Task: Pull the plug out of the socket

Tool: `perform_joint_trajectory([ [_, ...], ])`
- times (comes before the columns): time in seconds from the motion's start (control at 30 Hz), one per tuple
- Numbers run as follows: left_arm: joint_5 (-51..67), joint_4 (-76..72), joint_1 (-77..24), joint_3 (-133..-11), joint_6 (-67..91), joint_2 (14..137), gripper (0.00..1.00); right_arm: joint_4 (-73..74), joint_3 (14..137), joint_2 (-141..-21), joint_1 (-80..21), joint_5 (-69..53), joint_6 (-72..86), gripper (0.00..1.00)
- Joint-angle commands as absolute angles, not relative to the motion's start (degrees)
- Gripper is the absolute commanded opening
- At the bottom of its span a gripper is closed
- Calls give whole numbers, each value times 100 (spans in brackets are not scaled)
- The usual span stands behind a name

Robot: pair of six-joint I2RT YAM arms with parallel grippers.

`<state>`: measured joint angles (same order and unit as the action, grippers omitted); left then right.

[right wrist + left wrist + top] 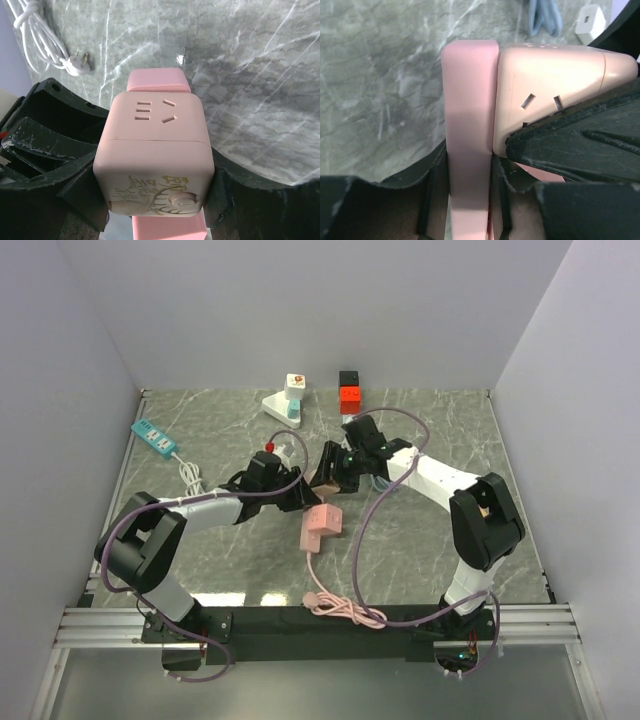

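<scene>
A peach-pink cube socket (155, 150), with slots on one face and a gold deer print, is clamped between my right gripper's (155, 186) black fingers. A flat pink plug block (470, 115) lies flush against the cube's side, with no gap showing. My left gripper (470, 172) is shut on that block. In the top view both grippers meet at mid-table, the left (303, 495) and the right (336, 472). The cube (325, 475) sits between them. The pink block (322, 522) shows just below, and its pink cord (318, 590) trails toward the near edge.
A teal power strip (152, 438) with a coiled white cord (188, 475) lies at the left. A white socket base with an adapter (287, 400) and a red-and-black cube (349, 390) stand at the back. A white charger (590, 22) lies beyond the cube.
</scene>
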<state>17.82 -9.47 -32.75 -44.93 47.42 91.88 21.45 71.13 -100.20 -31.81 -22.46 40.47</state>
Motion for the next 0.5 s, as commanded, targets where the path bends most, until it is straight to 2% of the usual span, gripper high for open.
perform_joint_trajectory([
  [0.0, 826, -281, -2945, -4448, 4755, 9387, 0, 2908, 7725, -9457, -2806, -3031, 3403, 0],
  [0.23, 949, -360, -2865, -4342, 4746, 9431, 0, 3788, 8420, -9668, -2198, -3560, 2496, 0],
  [0.37, 940, -334, -2865, -4368, 4737, 9457, 0, 2868, 7772, -9467, -2398, -3359, 3484, 0],
  [0.47, 905, -299, -2857, -4421, 4746, 9475, 0, 2075, 7015, -9019, -3127, -2279, 4296, 0],
])
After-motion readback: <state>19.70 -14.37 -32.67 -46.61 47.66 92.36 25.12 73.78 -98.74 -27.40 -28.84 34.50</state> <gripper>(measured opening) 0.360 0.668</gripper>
